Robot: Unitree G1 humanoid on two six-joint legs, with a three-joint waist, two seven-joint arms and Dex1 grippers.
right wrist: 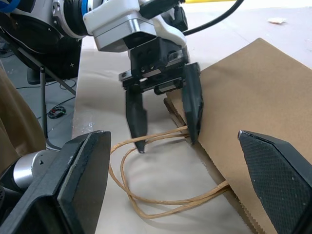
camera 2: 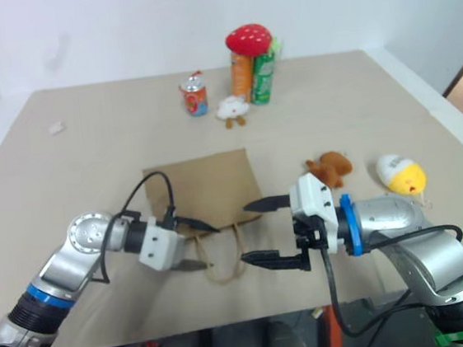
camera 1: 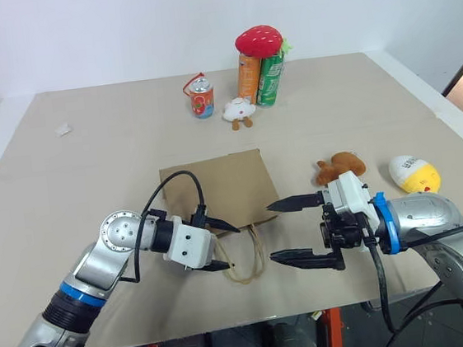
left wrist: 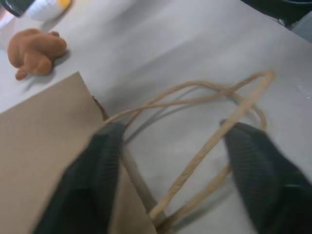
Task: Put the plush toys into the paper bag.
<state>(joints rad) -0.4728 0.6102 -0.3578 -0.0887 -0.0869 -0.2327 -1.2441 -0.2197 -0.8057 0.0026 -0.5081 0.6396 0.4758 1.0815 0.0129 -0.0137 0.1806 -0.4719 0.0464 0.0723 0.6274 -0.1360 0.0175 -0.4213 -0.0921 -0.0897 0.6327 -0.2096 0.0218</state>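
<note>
- Table: covered with tan paper; carries all items listed below.
- Paper bag: lies flat near the middle of the table, toward the front edge. Its mouth faces the front edge, and the two cord handles loop out onto the table surface.
- Left gripper: positioned at the bag's mouth, fingers partly spread. One finger sits at the bag's edge, the other beside the handles. The cords run between the two fingers; whether they are touched cannot be told.
- Right gripper: held just beside the handles, on their right, fingers spread wide, holding nothing.
- Brown toy: lies on the table to the right of the bag, apart from it.
- White-and-yellow egg toy: lies further right, near the right edge.
- Small white toy: rests toward the back edge, in front of two tall cans.
- Red strawberry toy: sits on top of the two cans.
- Short can: stands left of the white toy.
</note>
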